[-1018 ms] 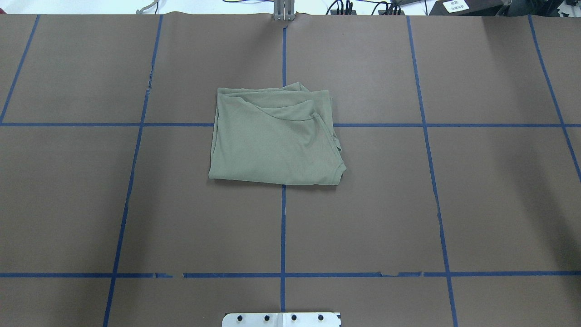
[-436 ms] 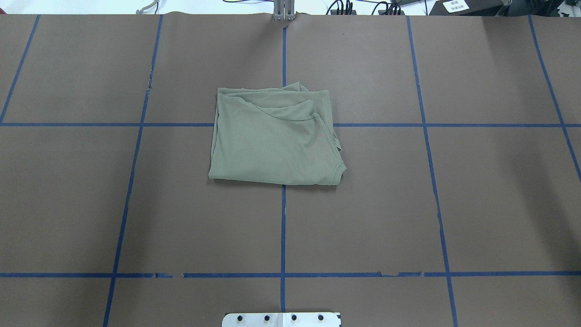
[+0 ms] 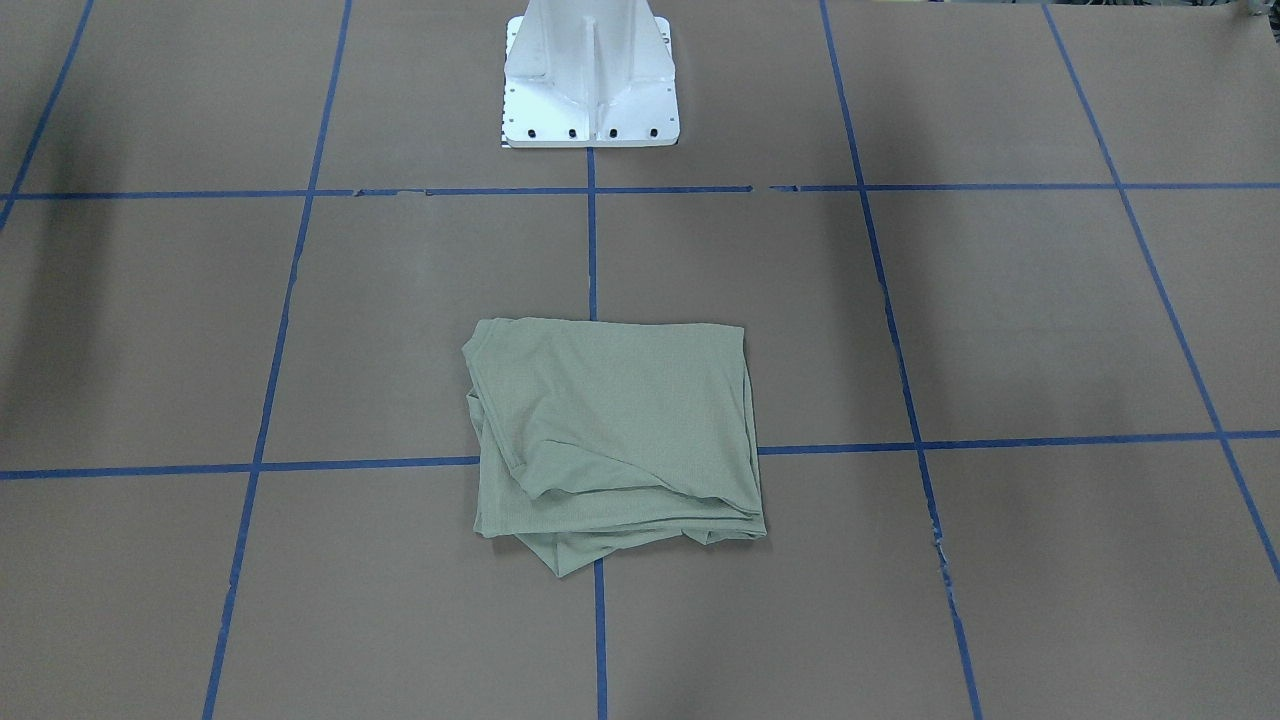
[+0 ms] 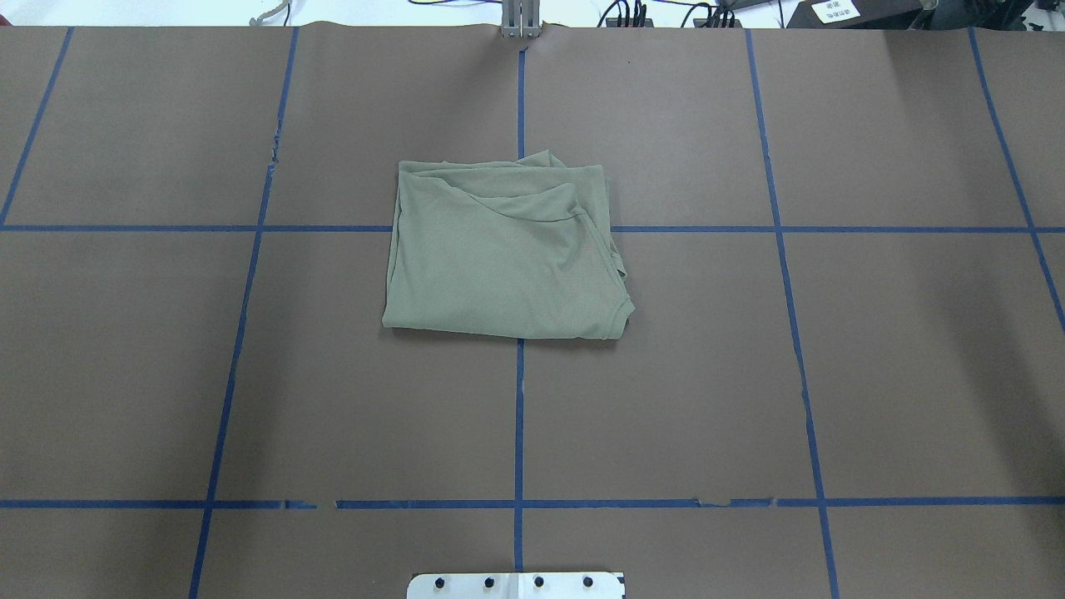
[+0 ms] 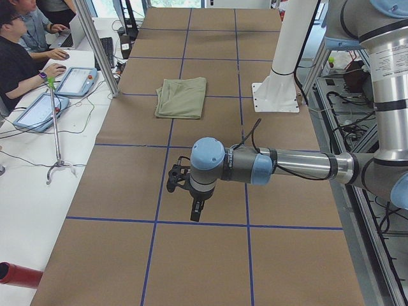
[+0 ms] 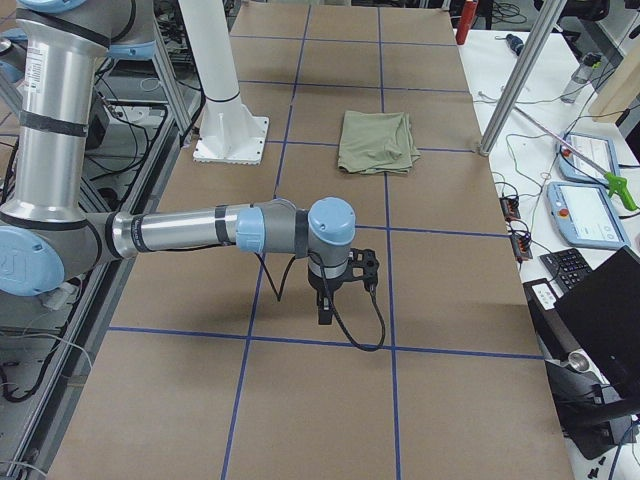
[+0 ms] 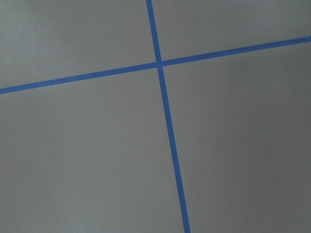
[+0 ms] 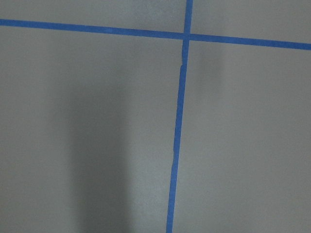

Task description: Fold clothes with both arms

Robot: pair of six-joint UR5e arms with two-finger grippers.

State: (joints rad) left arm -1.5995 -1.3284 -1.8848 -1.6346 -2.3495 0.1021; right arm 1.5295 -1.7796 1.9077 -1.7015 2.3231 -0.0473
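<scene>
my left gripper (image 5: 196, 213) shows only in the side view from the table's left end, a small black shape pointing straight down over the brown paper. from there i cannot tell whether its fingers are apart or together. my right gripper (image 6: 326, 310) shows only in the side view from the other end, pointing down the same way with a black cable looped beneath it, and again i cannot tell how its fingers stand. each of my wrist cameras looks down on a crossing of blue tape (image 7: 159, 64) and flat paper.

behind the grippers, my left arm (image 5: 299, 167) and my right arm (image 6: 180, 230) reach out level over the table (image 4: 150, 374), each toward its own end.

the shirt (image 4: 503, 249) lies at the middle of the table, well apart from both grippers. it is folded into a rough rectangle and covers a crossing of the tape grid, straight out from my white pedestal (image 3: 590, 80). its edge nearest the pedestal is smooth. the far edge shows several loose layers, and a small point of cloth pokes out past it. a banded edge curves round its near corner on my right.

in the left-end view a person (image 5: 19, 60) sits at a side bench beside tablets.
</scene>
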